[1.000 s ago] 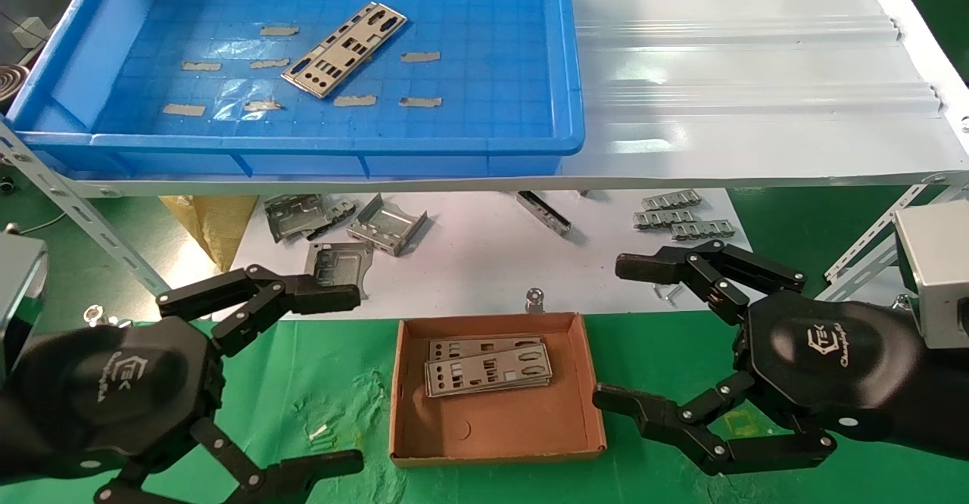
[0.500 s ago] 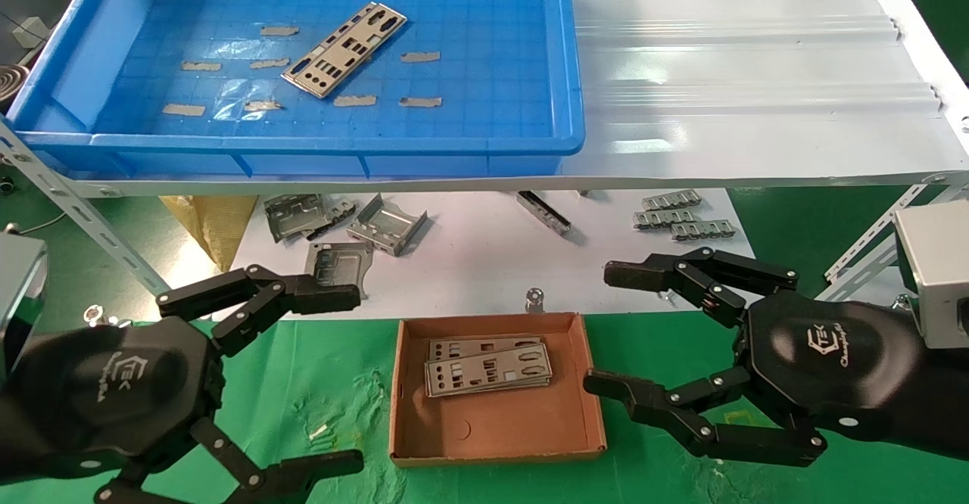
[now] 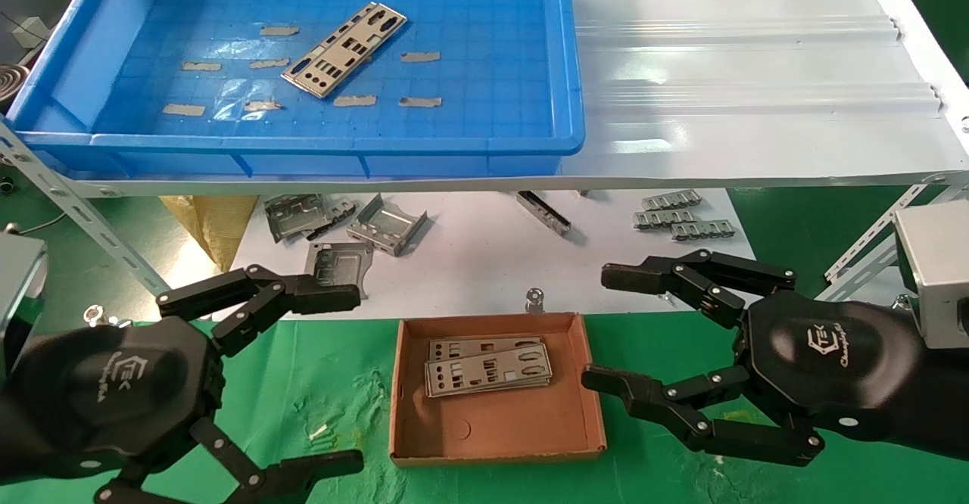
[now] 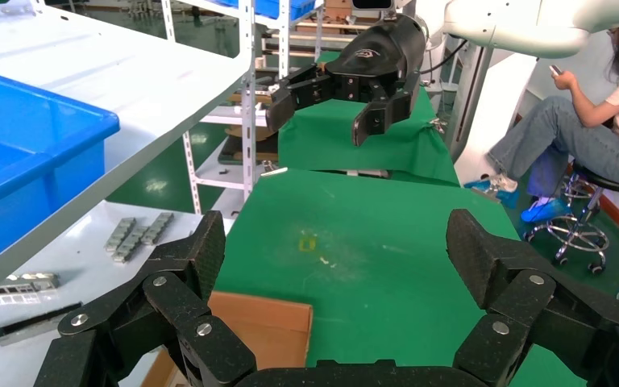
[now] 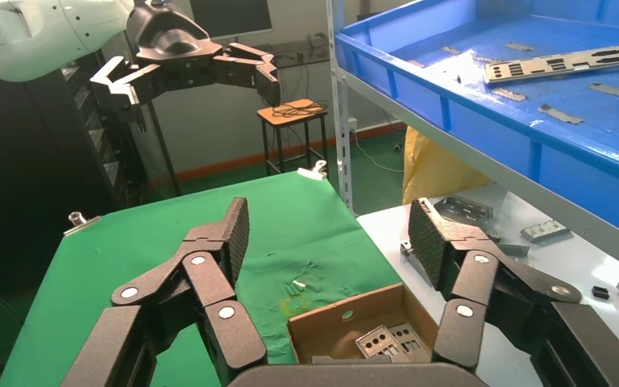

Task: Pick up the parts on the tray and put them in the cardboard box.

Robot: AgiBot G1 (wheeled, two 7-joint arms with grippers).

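On the green cloth surface (image 3: 333, 383) our right gripper (image 3: 617, 330) hovers, fingers spread and empty, just right of the brown cardboard box (image 3: 496, 432). The last perforated silver plate (image 3: 344, 49) lies diagonally in the blue plastic tray (image 3: 484, 122), far ahead-left; our wider open left gripper (image 3: 341, 379) seems nearer.

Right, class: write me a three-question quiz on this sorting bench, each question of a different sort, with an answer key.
1. True or false: the right gripper holds a plate.
2. How many plates lie in the blue tray?
3. Multiple choice. The cardboard box sits: A) on the upper shelf; B) on the green cloth between the two grippers; C) inside the tray.

Key
1. False. It is open and empty beside the box; the left gripper is open and empty too.
2. One, the plate in the tray, lying diagonally.
3. B. The plates in the box overlap each other.
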